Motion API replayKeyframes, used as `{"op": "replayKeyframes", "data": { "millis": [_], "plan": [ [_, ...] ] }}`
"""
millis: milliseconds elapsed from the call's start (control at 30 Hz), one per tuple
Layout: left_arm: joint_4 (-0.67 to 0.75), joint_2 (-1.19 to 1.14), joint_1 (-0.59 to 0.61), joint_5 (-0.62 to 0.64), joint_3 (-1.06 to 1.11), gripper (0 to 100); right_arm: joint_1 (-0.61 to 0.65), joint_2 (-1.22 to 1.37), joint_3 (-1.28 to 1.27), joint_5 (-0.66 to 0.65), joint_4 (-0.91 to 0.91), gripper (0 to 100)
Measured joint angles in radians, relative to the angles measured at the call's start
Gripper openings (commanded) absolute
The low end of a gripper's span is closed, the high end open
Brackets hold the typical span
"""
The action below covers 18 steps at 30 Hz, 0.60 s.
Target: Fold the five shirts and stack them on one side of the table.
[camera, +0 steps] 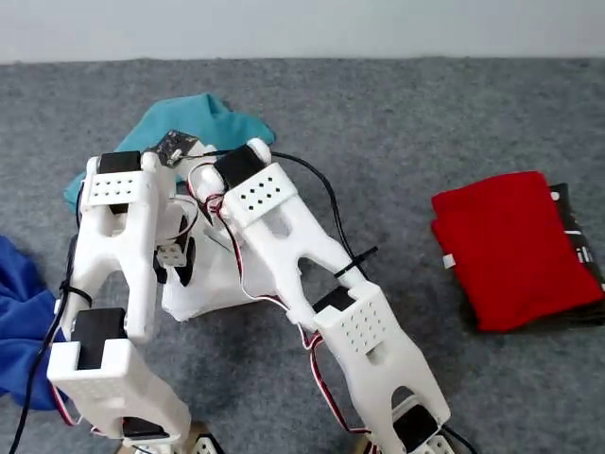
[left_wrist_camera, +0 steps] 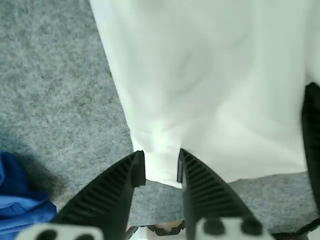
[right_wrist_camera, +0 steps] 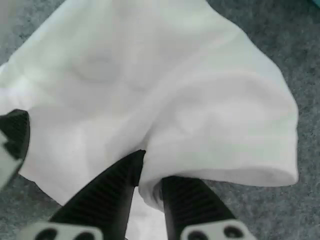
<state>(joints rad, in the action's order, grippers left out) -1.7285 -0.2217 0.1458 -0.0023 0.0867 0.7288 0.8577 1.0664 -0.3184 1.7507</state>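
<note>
A white shirt (camera: 213, 282) lies crumpled on the grey table under both arms. My left gripper (left_wrist_camera: 159, 167) is part open around the hem of the white shirt (left_wrist_camera: 210, 75), with cloth between its black fingers. My right gripper (right_wrist_camera: 150, 177) is shut on a bunched fold of the white shirt (right_wrist_camera: 150, 75). The two grippers are close together at the shirt; each wrist view has the other's black finger at its edge. A red folded shirt (camera: 510, 246) rests on a black folded one (camera: 577, 227) at the table's right side.
A teal shirt (camera: 203, 118) lies loose behind the arms at the back left. A blue shirt (camera: 19, 322) is heaped at the left edge, close to my left arm (camera: 118, 218). Bare grey table stretches between the white shirt and the red stack.
</note>
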Motion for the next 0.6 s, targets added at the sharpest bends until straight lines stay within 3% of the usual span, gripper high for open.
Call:
{"op": "replayKeyframes", "data": {
  "millis": [300, 500, 600],
  "plan": [
    [0.000, -0.002, -0.005, 0.000, 0.003, 12, -0.040, 0.069, -0.003, 0.021, 0.002, 1.3],
    [-0.002, 0.002, -0.003, -0.005, 0.006, 12, -0.103, 0.212, -0.003, 0.060, -0.032, 15.5],
    [-0.003, 0.002, -0.003, -0.006, 0.006, 12, -0.095, 0.226, 0.000, 0.072, -0.031, 16.3]
  ]
}}
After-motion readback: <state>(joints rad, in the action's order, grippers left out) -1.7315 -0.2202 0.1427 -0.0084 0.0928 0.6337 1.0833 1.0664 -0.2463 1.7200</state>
